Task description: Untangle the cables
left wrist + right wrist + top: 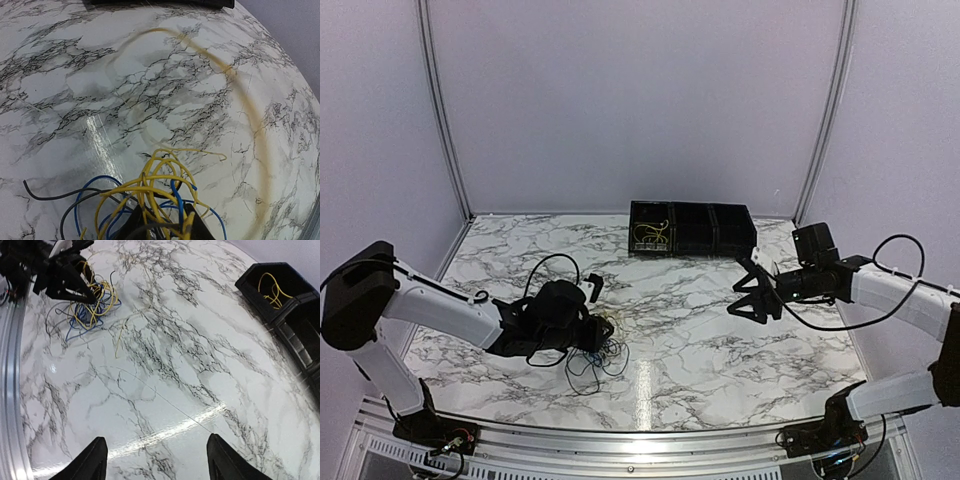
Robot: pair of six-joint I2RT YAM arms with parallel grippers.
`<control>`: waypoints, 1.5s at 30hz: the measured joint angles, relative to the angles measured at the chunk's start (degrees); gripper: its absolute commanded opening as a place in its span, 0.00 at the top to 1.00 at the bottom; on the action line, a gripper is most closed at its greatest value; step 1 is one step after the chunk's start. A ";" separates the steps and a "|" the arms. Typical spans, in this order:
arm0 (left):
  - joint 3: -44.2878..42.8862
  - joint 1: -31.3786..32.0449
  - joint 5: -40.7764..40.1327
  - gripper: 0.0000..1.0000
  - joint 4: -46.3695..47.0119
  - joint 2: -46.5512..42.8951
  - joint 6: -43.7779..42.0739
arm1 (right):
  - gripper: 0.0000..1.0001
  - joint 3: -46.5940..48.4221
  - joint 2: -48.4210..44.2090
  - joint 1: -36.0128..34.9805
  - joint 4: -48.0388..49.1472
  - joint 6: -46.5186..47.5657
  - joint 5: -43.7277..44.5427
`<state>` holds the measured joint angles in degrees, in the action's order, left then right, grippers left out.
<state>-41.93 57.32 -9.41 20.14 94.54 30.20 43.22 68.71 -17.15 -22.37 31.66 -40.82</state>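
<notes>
Near-left on the marble bench (690,340), yellow cable (150,180), blue cable (80,200) and black cable (50,196) lie knotted in one heap. The left hand (165,227) is down in it, fingers narrow with yellow strands between them, can't tell if actually pinched. Mid-right, right hand (157,457) hangs above the bench, well apart from the heap, fingers spread wide, holding nothing; at the far edge, black three-compartment tray (735,240), another yellow wire bundle (652,237) in its left compartment.

Lab robot cell: plain walls (620,100), aluminium rails (438,110), marble-patterned table (700,330).
</notes>
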 measured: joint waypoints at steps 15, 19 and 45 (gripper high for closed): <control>-5.92 0.00 4.96 0.58 -3.58 5.29 -2.84 | 0.40 22.69 27.26 -14.75 2.14 8.81 1.51; -5.92 0.00 6.21 0.41 -6.21 4.63 -3.15 | 0.40 27.26 35.58 -14.75 4.22 5.68 1.03; -18.47 -6.78 6.99 0.69 -26.82 0.92 6.45 | 0.39 23.41 32.00 -16.13 6.03 -0.39 -0.68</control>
<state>-60.40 50.54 -2.42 -6.68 95.46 36.64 66.63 100.71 -33.28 -16.34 31.27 -41.50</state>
